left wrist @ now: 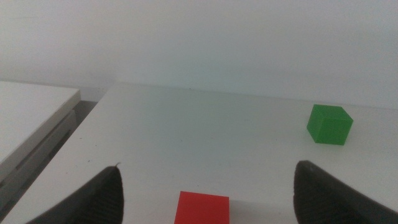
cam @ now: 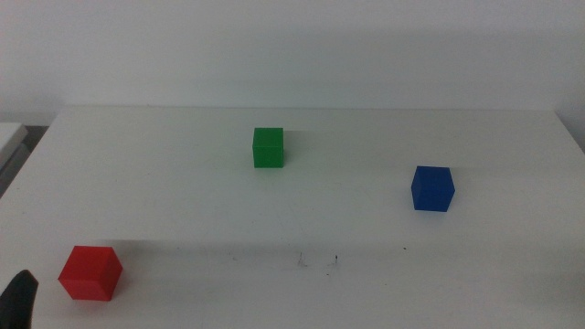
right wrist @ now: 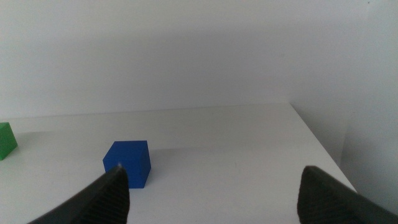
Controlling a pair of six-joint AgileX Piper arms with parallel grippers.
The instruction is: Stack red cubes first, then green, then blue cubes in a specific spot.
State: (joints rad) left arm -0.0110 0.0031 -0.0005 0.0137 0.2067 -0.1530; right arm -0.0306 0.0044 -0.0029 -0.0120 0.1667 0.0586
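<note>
Middle view: three small solid matte cubes sit well apart on the plain white matte table [cam: 183, 201], nothing stacked. Bright-red cube [cam: 90, 272] near the front-left corner, bright-green cube [cam: 268, 147] toward the back centre, deep-blue cube [cam: 431, 188] to the right. Only a dark tip of the left gripper [cam: 18, 300] shows at the bottom-left edge, just beside red. Right arm not in this view. The stacking spot is unmarked; can't tell where it is.

Left wrist view: left gripper [left wrist: 208, 193] spread wide, holding nothing. Red cube [left wrist: 201, 208] lies between the jaws' lines, slightly ahead, not touched. Green cube [left wrist: 329, 124] further off.

Right wrist view: right gripper [right wrist: 211, 193] also spread wide, empty. Blue cube [right wrist: 128, 163] ahead, near one jaw tip, off-centre. Green cube's edge [right wrist: 6, 140] at the frame margin.

Judgement: step one, red pick, not yet begun. Next move: left gripper drops down around red, centred, closes on opposite faces, then carries it to the spot. Right arm waits.
</note>
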